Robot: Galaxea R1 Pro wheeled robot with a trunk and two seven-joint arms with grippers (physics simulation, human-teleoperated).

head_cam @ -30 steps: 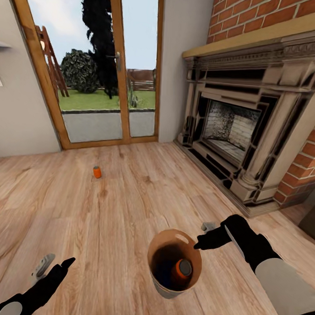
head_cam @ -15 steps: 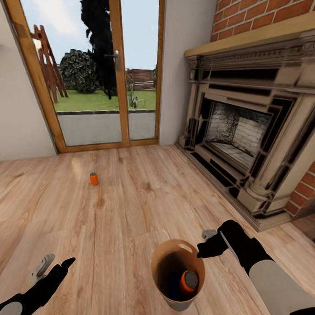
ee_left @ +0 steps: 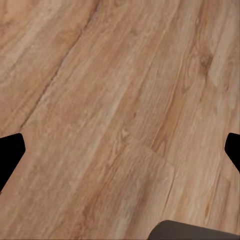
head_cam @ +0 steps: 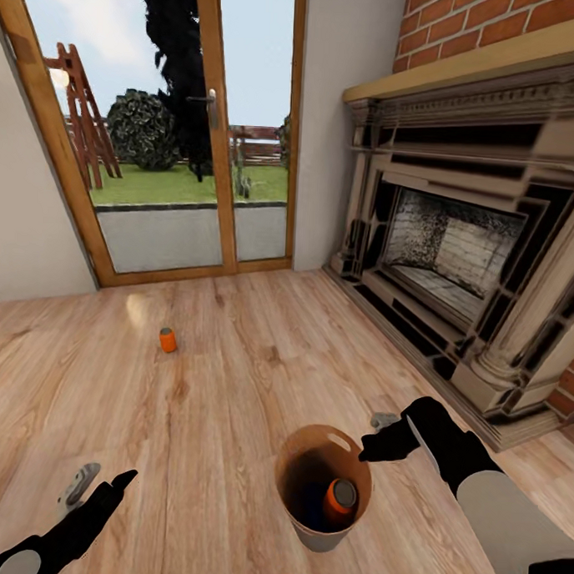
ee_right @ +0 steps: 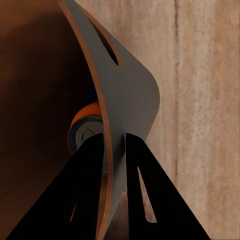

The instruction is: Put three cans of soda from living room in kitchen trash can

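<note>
Right gripper [head_cam: 372, 445]: clamped on the rim of the trash can [head_cam: 320, 532]; in the right wrist view the two dark fingers [ee_right: 145, 195] are seen pinching the grey wall [ee_right: 127, 95], one inside and one outside, just past the oval hand slot.
Left gripper [head_cam: 103, 489]: held low over the wood floor [head_cam: 233, 385], well apart from the pail; its fingers are spread wide with bare planks between them, as seen at the two edges of the left wrist view [ee_left: 11, 152].
Trash can: held upright just above or on the floor, which cannot be told; pale grey outside, brown inside.
Can in the pail [head_cam: 339, 498]: an orange can with a grey top is seen lying tilted against the inner wall on the side nearer the right arm; it is also seen past the rim in the right wrist view [ee_right: 87, 127].
Can on the floor [head_cam: 167, 339]: one orange can is stood upright on the planks, well ahead of the pail, near the glass doors [head_cam: 173, 132].
Fireplace [head_cam: 456, 244]: set in the brick wall to the right.
</note>
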